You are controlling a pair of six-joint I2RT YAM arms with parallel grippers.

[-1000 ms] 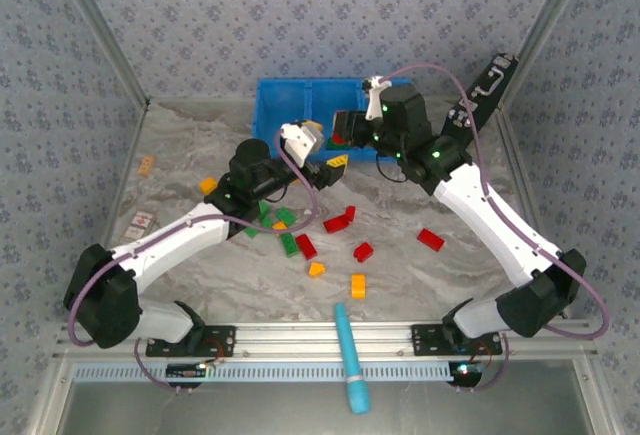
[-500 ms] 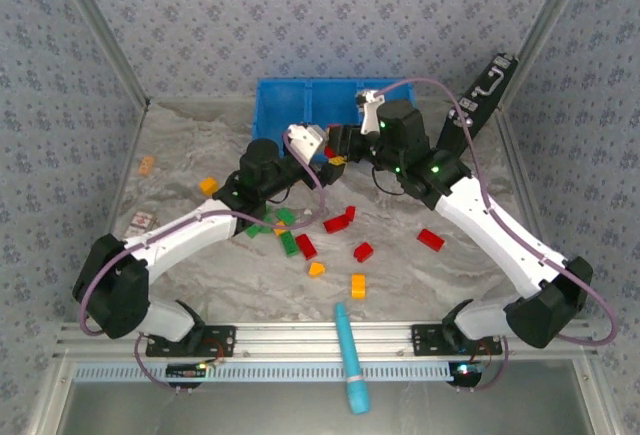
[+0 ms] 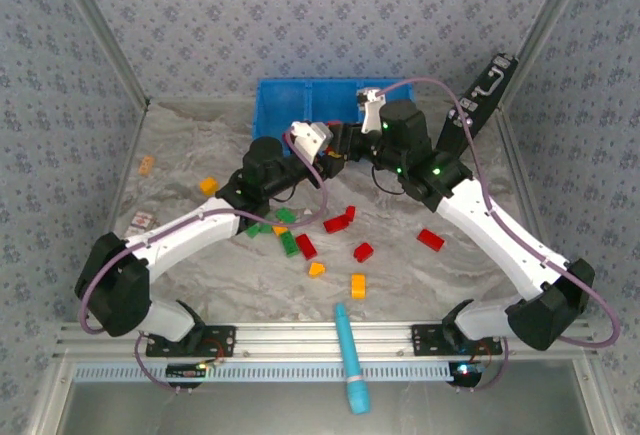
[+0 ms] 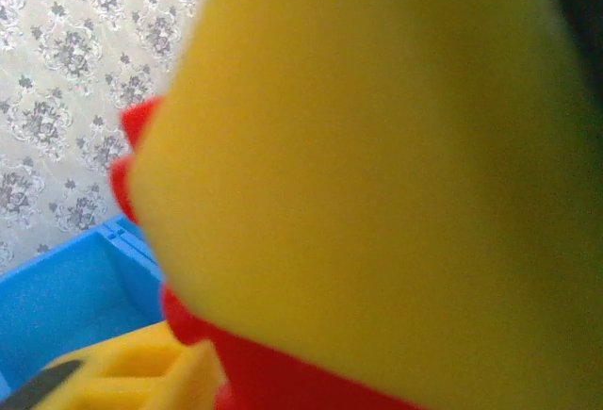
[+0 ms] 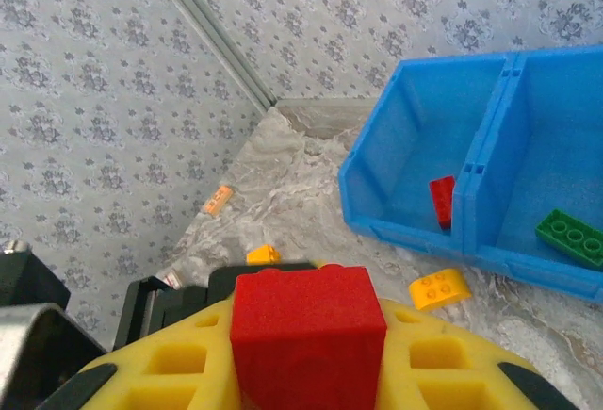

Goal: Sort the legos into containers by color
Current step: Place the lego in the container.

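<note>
My right claw (image 5: 308, 370) is clamped on a red lego (image 5: 306, 320) by the blue bin (image 5: 396, 179) (a second red lego (image 5: 443, 201) lies in its left compartment). My left claw (image 3: 322, 152) is half open and closing.

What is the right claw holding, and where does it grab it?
The right gripper holds a red lego, pinched by its sides between the yellow fingers.

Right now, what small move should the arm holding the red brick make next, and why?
Probably keep the held red brick in the right end effector still, then let go once the left one has gripped it, since the left one is closing to take it.
</note>
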